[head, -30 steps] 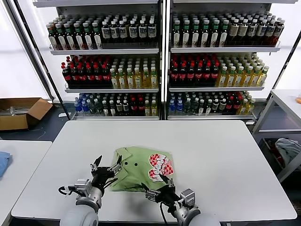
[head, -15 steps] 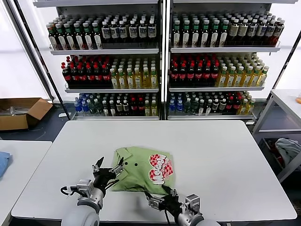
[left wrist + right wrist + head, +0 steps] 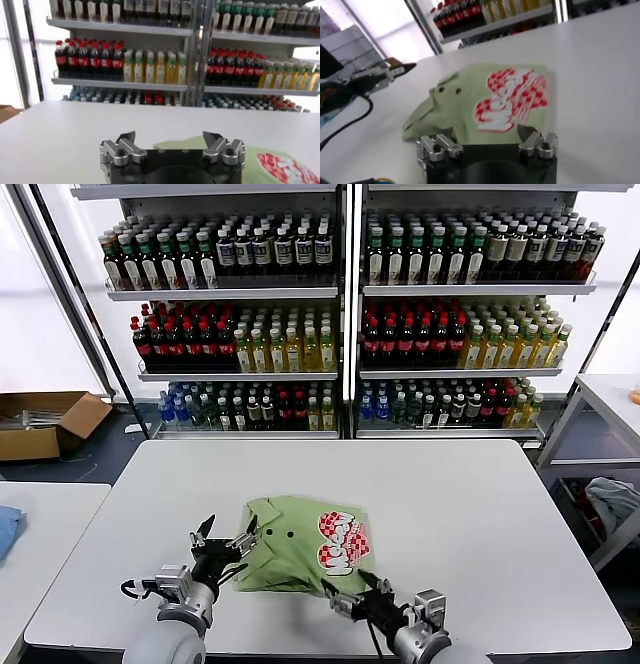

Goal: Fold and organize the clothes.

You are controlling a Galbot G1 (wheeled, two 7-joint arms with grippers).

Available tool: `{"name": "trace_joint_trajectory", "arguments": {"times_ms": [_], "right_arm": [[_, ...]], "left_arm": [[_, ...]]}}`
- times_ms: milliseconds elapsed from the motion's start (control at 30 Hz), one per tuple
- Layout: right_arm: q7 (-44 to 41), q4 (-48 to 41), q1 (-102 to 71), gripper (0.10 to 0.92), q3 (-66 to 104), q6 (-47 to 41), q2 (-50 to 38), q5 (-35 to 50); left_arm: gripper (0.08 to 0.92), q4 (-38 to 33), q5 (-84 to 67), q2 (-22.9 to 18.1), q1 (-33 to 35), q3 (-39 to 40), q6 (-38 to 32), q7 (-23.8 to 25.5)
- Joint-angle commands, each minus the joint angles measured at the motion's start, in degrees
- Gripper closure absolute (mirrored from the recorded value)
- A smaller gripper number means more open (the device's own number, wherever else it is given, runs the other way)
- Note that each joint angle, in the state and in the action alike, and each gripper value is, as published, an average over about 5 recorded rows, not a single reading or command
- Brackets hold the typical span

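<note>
Background filled by two tall metal shelving units [image 3: 345,314] side by side, each with three visible shelves packed with bottles in dark, red, yellow and green. In front, one broad white rectangular table [image 3: 480,524], its surface matte and pale.

On the table's near half, just left of centre: one light green soft-fabric polo shirt [image 3: 300,542], folded into a compact, roughly square bundle. Collar turned toward the robot's left, two small dark buttons visible beside it, one red-and-white checked printed logo on the right part of the bundle. Same shirt seen from the right wrist [image 3: 485,102], lying flat on the table, and partly seen from the left wrist [image 3: 280,160].

Off to the far left on the floor, one open brown cardboard box [image 3: 45,422].

Nearest the camera, two dark metal grippers. Left gripper [image 3: 222,544] at the shirt's collar edge, fingers spread wide with nothing between them; contact with the fabric cannot be told. From its own wrist [image 3: 172,145], both fingers well apart over the table. Right gripper [image 3: 352,592] just at the shirt's near edge, fingers likewise parted and holding nothing, seen from its wrist [image 3: 487,141] with the shirt just beyond the tips.
</note>
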Motion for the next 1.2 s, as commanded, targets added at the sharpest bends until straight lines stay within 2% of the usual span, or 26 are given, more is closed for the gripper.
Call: {"name": "trace_joint_trajectory", "arguments": {"times_ms": [33, 200, 533, 867, 1200], "right_arm": [[1.4, 3.9, -2.1, 0.203, 11.7, 0.8, -0.1, -19.2], [5.8, 0.5, -1.7, 0.203, 14.2, 0.2, 0.2, -20.1], [5.8, -0.4, -2.3, 0.203, 18.1, -1.7, 2.1, -20.3], [4.5, 0.0, -2.7, 0.203, 21.0, -1.5, 2.2, -20.8], [4.4, 0.4, -4.0, 0.203, 19.4, -1.0, 3.7, -22.7]], "left_arm": [[0.177, -2.1, 0.0, -0.5, 0.0, -0.1, -0.4, -0.3], [0.177, -2.2, -0.2, -1.0, -0.3, -0.5, -2.3, -0.8], [0.177, -6.3, -2.1, -3.5, 0.7, -3.9, -6.6, -1.1], [0.177, -9.8, -2.5, -2.3, 3.0, -9.2, -7.5, 0.3], [0.177, -9.4, -3.8, -2.1, 3.1, -8.4, -7.8, -1.2]]}}
